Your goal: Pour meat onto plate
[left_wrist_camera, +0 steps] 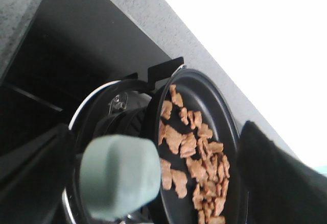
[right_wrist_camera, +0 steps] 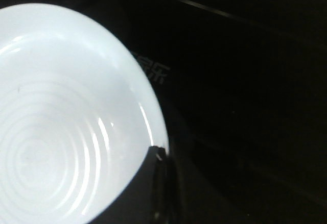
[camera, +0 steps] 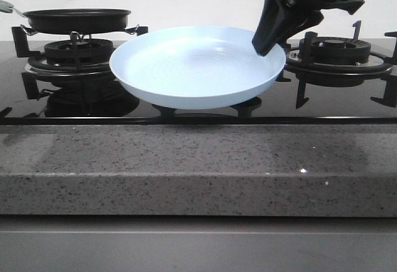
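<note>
Our right claw (camera: 263, 49) pinches the rim of the round pale blue plate (camera: 186, 67), holding it up over the stove so it can catch food. The small brown meat pieces (left_wrist_camera: 196, 157) lie in the black frying pan (left_wrist_camera: 204, 132) on the left burner; our left claw (left_wrist_camera: 153, 183) sits wide around its pale green handle (left_wrist_camera: 120, 175), ready to grab and tip

The robot's right arm reaches down from the upper right, its black right gripper (camera: 265, 48) clamped on the far right rim of a round pale blue plate (camera: 186, 74), held tilted. The left gripper's dark fingers (left_wrist_camera: 276, 178) straddle a pale green handle (left_wrist_camera: 120, 175); contact is unclear.
</note>
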